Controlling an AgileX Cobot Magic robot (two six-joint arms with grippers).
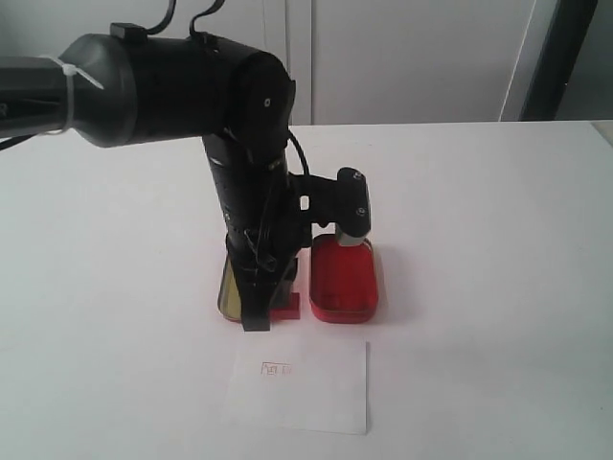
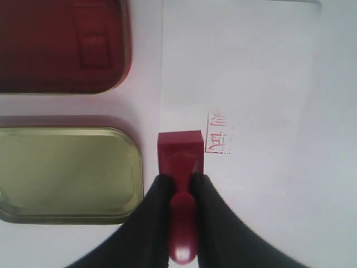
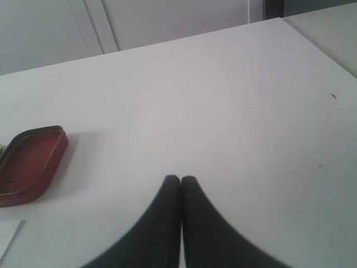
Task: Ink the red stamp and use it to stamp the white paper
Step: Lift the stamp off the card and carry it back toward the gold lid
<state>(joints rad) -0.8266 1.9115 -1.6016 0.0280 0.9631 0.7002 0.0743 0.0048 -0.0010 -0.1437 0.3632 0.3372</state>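
The red stamp is clamped by its knob handle in the left claw, block end pointing away from the fingers. From the left wrist, the block overlaps the edge of the white paper, just beside the red imprint; whether it touches the sheet cannot be told. In the exterior view the stamp sits between the paper's far edge and two tins close behind it: the red ink tin and a gold-lined tin. The bench lies open on both sides. The left arm enters from the left, bends and drops almost straight down. The right claw has its fingers pressed together, holding nothing, over bare bench.
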